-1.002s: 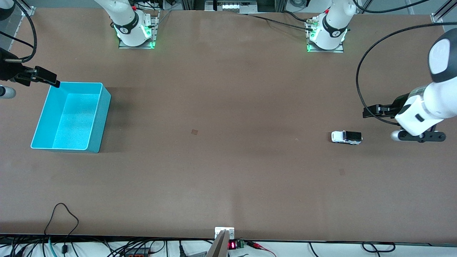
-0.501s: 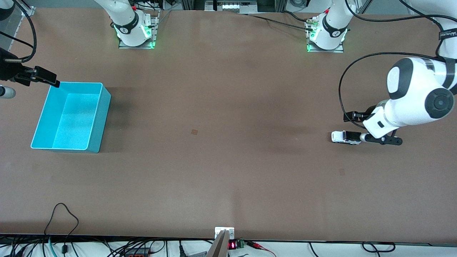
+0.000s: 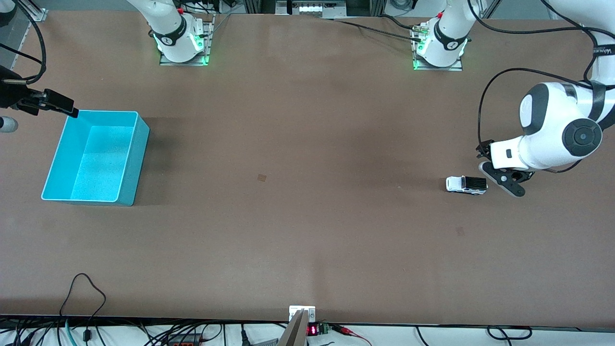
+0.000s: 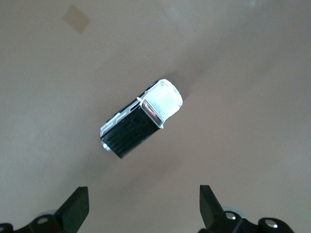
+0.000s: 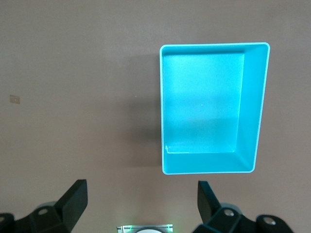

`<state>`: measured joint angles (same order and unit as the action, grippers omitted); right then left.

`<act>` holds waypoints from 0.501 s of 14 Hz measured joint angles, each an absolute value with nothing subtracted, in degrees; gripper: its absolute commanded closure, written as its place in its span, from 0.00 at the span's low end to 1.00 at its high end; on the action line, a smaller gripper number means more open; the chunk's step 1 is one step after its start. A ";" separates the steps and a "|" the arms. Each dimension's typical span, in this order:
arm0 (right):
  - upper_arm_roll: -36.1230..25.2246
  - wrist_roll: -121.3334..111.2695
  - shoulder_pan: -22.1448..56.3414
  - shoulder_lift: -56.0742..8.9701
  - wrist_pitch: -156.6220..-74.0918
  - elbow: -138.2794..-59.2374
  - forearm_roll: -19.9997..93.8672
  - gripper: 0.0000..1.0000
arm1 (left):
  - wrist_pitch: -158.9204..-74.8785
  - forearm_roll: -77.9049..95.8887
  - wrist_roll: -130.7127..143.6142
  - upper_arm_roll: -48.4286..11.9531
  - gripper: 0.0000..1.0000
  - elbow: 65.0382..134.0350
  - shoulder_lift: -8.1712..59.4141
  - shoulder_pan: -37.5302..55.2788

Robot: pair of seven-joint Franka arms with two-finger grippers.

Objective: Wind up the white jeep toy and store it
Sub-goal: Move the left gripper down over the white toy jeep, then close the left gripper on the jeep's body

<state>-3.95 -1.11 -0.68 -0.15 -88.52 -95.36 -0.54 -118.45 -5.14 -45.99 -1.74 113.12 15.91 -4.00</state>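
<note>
The white jeep toy stands on the brown table toward the left arm's end, upright on its wheels, with its black rear panel turned toward my left gripper. My left gripper hangs open and empty just beside the jeep, on its rear side. In the left wrist view the jeep lies diagonally, ahead of the wide-open left gripper and clear of both tips. My right gripper waits open and empty over the table by the teal bin's corner. The right wrist view shows the right gripper and the empty bin.
Both arm bases stand along the table edge farthest from the front camera. A small tan patch marks the table's middle, another lies nearer the camera than the jeep. Cables trail at the near edge.
My left arm has swung in toward the jeep and turned its wrist, so the gripper now points down beside the jeep's rear. The jeep has not moved. The right gripper barely shifted.
</note>
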 measured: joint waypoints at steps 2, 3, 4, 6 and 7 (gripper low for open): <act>-3.95 -1.11 -0.68 -0.15 -88.51 -95.37 -0.54 0.00 | -121.47 -5.18 -55.63 -3.68 0.00 113.76 17.79 -5.56; -3.95 -1.11 -0.68 -0.16 -88.49 -95.37 -0.54 0.00 | -122.90 -5.20 -60.24 -4.52 0.00 114.32 18.39 -5.89; -3.95 -1.11 -0.68 -0.15 -88.47 -95.37 -0.54 0.00 | -124.35 -5.21 -64.69 -5.24 0.00 114.97 18.75 -5.98; -3.95 -1.11 -0.68 -0.15 -88.47 -95.38 -0.54 0.00 | -126.89 -5.23 -71.81 -6.56 0.00 116.24 19.39 -5.97; -3.95 -1.11 -0.68 -0.15 -88.47 -95.38 -0.54 0.00 | -128.03 -5.24 -74.80 -6.92 0.00 116.75 19.78 -5.97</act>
<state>-3.95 -1.11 -0.68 -0.15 -88.47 -95.38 -0.54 -128.03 -5.24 -74.80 -6.92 116.75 19.78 -5.97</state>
